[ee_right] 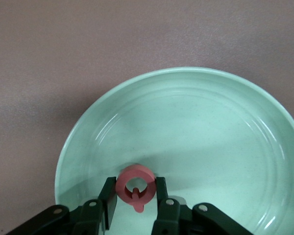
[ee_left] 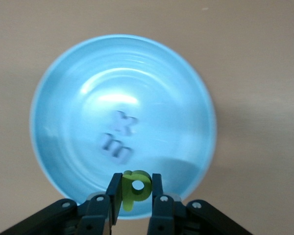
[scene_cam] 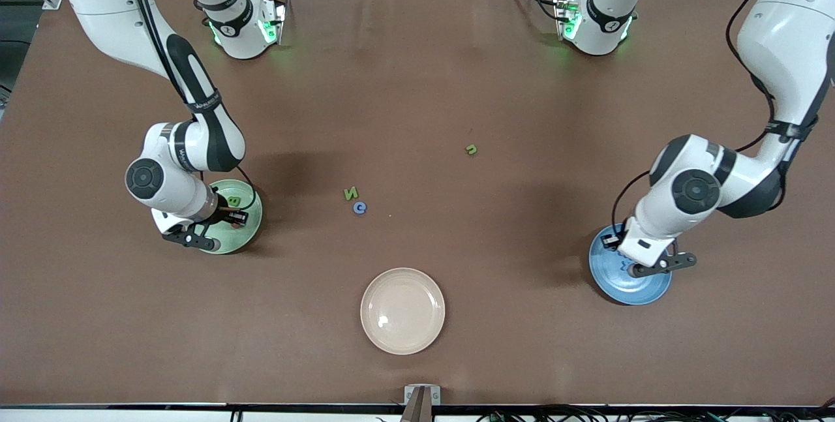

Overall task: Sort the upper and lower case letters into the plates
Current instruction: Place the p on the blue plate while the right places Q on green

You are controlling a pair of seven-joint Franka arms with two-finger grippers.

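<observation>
While the left tool (ee_left: 133,195) pinches a green "p" (ee_left: 135,188) over the glossy blue plate (ee_left: 54,93), already holding two blue letters (ee_left: 118,137), the right tool (ee_right: 134,200) clamps a pink ring-shaped letter (ee_right: 135,188) over the mint plate (ee_right: 225,127). Three letters (scene_cam: 355,200) wait mid-bench, at twelve o'clock from the cream plate (scene_cam: 402,310).
</observation>
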